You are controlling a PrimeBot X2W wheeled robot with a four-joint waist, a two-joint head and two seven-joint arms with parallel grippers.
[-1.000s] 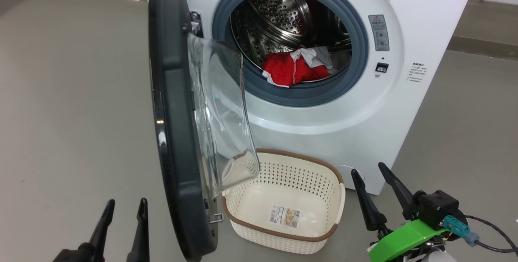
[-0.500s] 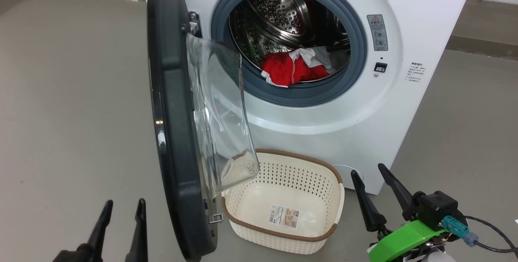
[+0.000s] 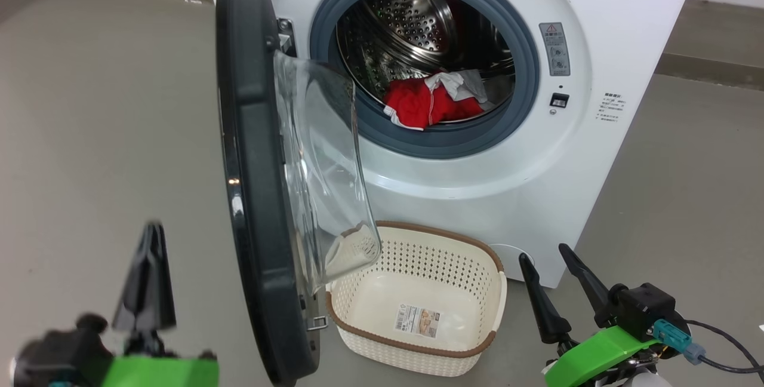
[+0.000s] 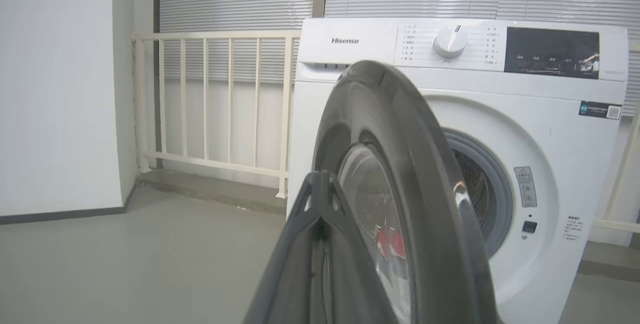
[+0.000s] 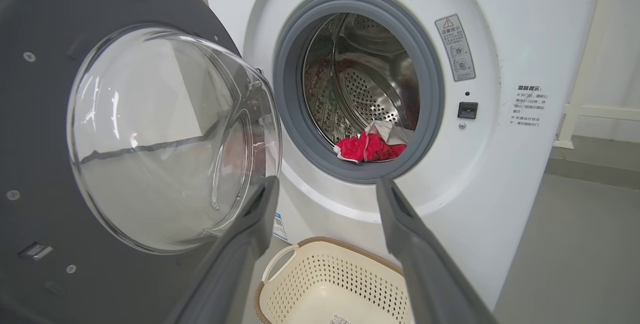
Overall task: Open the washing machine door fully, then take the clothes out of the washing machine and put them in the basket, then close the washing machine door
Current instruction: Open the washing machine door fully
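Not much of a drama yet, but the washing machine door is only swung out about halfway, edge-on in the head view, and that's where trouble can be expected. Its glass bowl is hung right over the left corner of the basket. Anything pulled out of the drum could get snagged on it, or dropped beside the basket, if the door isn't pushed wider first.

The door's outer ring is glossy and curved, so closed fingertips could easily be slipped off it. The door could then be nudged back toward the washing machine instead of away. Its lower edge is also set just beside the basket rim, so the basket could get knocked.

The clothes are piled at the front lip of the drum, a red bundle with a white and grey piece on top. The basket is empty apart from a sticker.

The left hand is pinched fully shut with nothing held. It's poised beside the door's outer face, and no contact can be made out. The right hand is spread wide, with nothing held or touched, low near the basket's right side.
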